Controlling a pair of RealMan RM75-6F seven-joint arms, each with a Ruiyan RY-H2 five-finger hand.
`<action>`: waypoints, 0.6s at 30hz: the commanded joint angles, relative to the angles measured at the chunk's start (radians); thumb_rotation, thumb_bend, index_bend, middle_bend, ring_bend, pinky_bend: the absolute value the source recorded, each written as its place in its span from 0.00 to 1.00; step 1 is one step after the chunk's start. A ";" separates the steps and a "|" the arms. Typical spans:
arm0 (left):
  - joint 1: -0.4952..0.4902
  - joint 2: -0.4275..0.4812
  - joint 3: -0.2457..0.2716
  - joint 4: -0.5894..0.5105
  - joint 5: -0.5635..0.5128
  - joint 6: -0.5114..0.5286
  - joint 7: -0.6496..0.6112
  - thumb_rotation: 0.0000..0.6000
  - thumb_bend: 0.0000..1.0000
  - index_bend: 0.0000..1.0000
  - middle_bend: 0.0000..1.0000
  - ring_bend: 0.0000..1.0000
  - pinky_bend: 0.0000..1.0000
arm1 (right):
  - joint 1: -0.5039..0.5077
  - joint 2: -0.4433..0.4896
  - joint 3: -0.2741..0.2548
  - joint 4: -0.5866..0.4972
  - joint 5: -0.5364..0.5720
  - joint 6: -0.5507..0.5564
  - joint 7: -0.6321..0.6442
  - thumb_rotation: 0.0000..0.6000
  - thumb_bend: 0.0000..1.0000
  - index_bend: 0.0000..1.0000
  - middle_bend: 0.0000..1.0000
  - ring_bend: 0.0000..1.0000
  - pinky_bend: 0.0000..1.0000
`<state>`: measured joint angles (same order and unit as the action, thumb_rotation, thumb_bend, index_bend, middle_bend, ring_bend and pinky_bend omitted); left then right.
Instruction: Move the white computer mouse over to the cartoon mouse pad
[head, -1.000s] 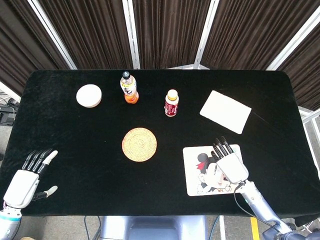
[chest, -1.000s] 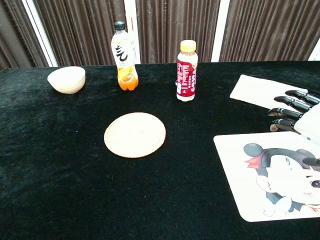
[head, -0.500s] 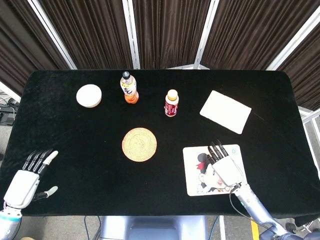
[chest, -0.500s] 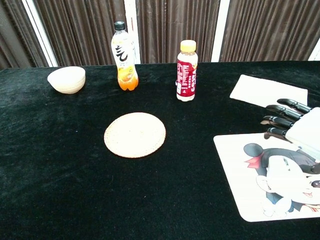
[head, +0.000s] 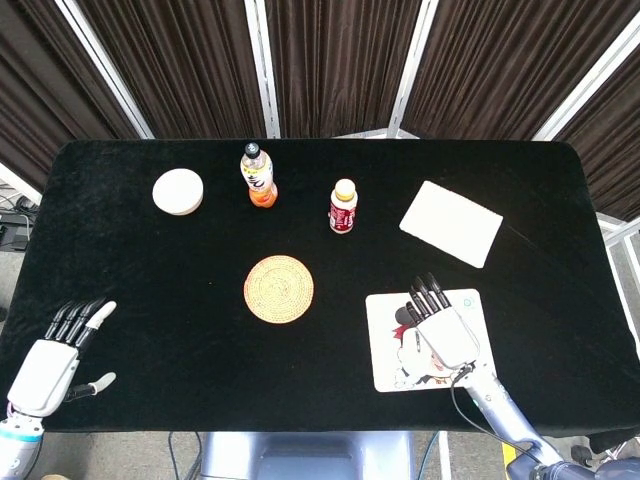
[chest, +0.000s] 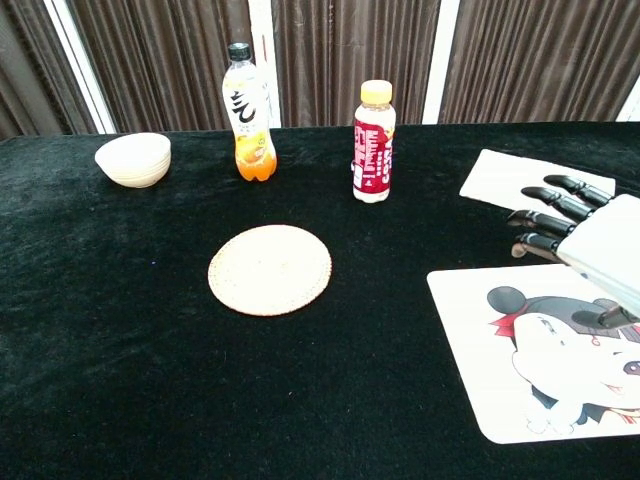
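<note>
Two hands in view. Left hand hangs off the near-left corner of the worktop, fingers spread, holding nothing. Right hand sits palm-down over the cartoon mouse pad at near right, fingers straight and apart, pointing toward the far edge. White computer mouse: not made out in either view. Worktop is covered in black cloth. On it: white bowl far left, orange drink bottle, red-label bottle, round woven coaster mid-worktop, plain white rectangular mat far right. Dark brown pleated curtains behind, with pale frame poles between them.
</note>
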<state>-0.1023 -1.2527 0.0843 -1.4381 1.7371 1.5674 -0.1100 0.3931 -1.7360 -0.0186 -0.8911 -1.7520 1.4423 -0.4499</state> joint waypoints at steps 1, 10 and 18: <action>0.001 -0.001 -0.001 0.000 -0.003 -0.001 0.001 1.00 0.07 0.00 0.00 0.00 0.00 | -0.009 0.003 0.018 0.013 0.011 0.028 -0.007 1.00 0.00 0.28 0.14 0.00 0.00; 0.011 -0.016 -0.016 0.014 -0.023 0.011 0.048 1.00 0.07 0.00 0.00 0.00 0.00 | -0.125 0.096 0.069 -0.165 0.141 0.115 0.173 1.00 0.00 0.22 0.02 0.00 0.00; 0.029 -0.032 -0.024 0.043 -0.063 0.002 0.100 1.00 0.06 0.00 0.00 0.00 0.00 | -0.252 0.272 -0.014 -0.390 0.158 0.170 0.434 1.00 0.00 0.17 0.00 0.00 0.00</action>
<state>-0.0758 -1.2831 0.0607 -1.3968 1.6767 1.5714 -0.0126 0.1957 -1.5352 0.0053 -1.2110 -1.6003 1.5788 -0.0835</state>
